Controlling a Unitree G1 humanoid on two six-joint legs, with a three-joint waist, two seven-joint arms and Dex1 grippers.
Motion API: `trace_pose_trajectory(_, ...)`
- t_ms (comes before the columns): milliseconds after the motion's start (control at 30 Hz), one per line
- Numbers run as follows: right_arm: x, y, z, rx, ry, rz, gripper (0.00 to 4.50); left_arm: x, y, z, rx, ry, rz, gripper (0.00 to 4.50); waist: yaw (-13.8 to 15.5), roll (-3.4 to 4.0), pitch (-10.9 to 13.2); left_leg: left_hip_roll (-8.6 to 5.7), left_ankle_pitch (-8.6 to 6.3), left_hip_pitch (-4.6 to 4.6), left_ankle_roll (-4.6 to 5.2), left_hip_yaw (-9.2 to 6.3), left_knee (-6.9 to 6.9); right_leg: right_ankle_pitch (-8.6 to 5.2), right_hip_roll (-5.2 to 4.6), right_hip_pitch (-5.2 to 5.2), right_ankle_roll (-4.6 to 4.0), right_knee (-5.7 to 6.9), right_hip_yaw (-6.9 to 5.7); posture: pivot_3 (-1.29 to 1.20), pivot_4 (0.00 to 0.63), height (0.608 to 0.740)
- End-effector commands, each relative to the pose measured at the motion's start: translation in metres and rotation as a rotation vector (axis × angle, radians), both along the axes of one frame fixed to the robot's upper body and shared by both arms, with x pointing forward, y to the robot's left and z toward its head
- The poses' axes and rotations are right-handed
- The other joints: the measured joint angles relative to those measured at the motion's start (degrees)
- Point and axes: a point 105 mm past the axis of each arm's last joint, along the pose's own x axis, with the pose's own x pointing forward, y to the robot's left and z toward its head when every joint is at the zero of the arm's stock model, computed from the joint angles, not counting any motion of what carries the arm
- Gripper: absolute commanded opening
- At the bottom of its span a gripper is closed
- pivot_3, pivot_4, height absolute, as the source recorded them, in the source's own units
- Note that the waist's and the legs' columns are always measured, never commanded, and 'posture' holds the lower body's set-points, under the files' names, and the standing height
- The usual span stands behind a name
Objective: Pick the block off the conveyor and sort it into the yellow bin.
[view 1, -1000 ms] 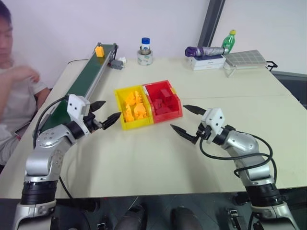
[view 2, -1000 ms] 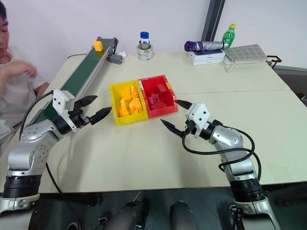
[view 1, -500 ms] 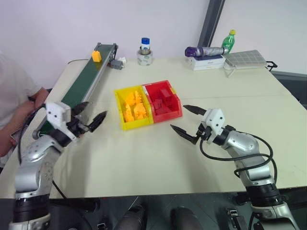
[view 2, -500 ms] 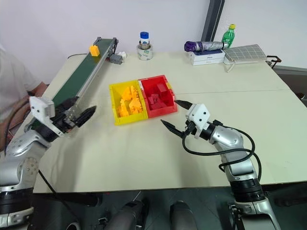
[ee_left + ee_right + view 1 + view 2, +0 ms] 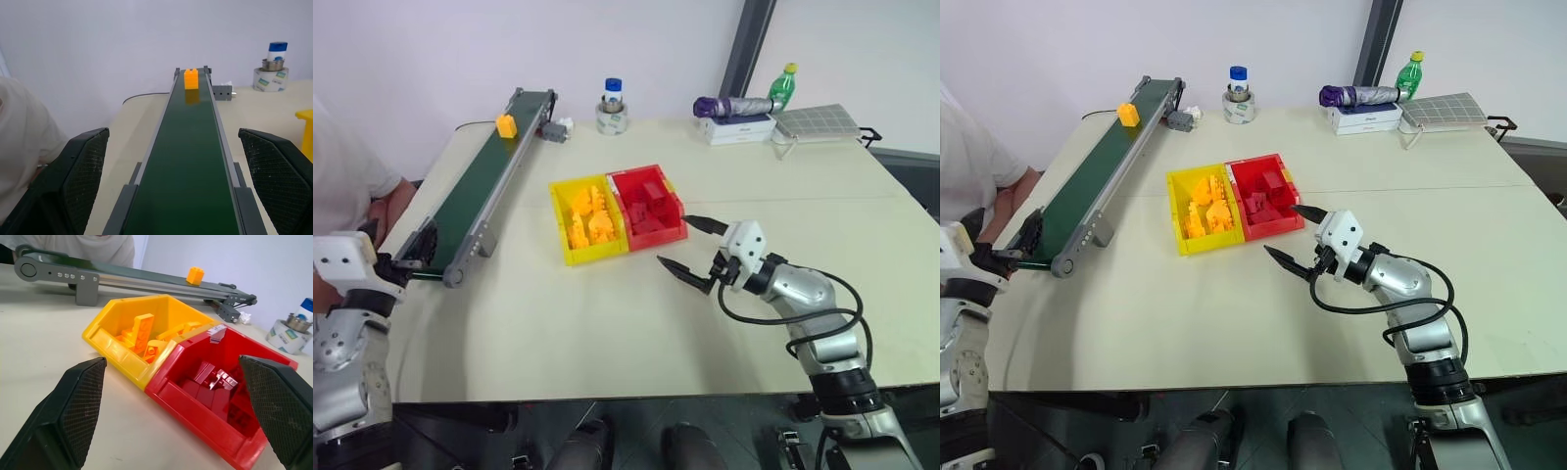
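The yellow-orange block (image 5: 506,125) rides near the far end of the dark green conveyor (image 5: 475,186), which runs along the table's left side. My left gripper (image 5: 1020,245) is open at the belt's near end and points along the belt (image 5: 190,161) toward the block (image 5: 190,79), well short of it. The yellow bin (image 5: 592,253) sits mid-table with several yellow bricks inside. My right gripper (image 5: 675,241) is open and empty, just right of the two bins, its fingers (image 5: 73,401) facing the red bin.
A red bin (image 5: 656,238) of red bricks touches the yellow bin's right side. A person (image 5: 342,186) sits at the table's left edge beside the conveyor. At the back stand a tape roll with a bottle (image 5: 612,110), a purple umbrella (image 5: 734,105), a green bottle (image 5: 781,83) and a grey tray (image 5: 815,119).
My left arm has swung left, away from the yellow bin to the conveyor's near end. The block has travelled a little way down the belt. The right gripper has stayed put.
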Motion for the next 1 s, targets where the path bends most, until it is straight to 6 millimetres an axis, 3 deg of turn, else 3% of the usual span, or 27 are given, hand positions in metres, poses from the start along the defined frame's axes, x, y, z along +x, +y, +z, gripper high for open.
trace_pose_trajectory(33, -0.001, 0.002, 0.014, 0.016, -0.059, 0.015, 4.5, -0.005, 0.003, 0.007, 0.005, -0.032, 0.02, 4.47, 0.0, 0.0, 0.0, 0.02, 0.0, 0.0, 0.0, 0.0, 0.0, 0.0, 0.02, 0.0, 0.0, 0.0, 0.0, 0.0, 0.15, 0.74)
trace_pose_trajectory(767, -0.002, 0.003, 0.014, 0.017, -0.06, 0.008, 4.5, 0.017, -0.007, 0.015, -0.003, -0.001, -0.029, 4.47, -0.1, -0.01, 0.0, 0.08, 0.01, 0.0, -0.06, -0.01, 0.01, 0.03, 0.1, -0.01, -0.04, 0.01, 0.0, 0.0, 0.15, 0.74)
trace_pose_trajectory(1000, -0.002, 0.005, 0.013, 0.022, -0.06, 0.006, 4.5, 0.042, -0.007, 0.022, -0.036, 0.055, 0.033, 4.47, 0.0, -0.01, 0.0, 0.1, 0.04, 0.01, -0.1, -0.02, 0.01, 0.04, 0.13, -0.01, -0.04, 0.03, 0.0, 0.0, 0.15, 0.74)
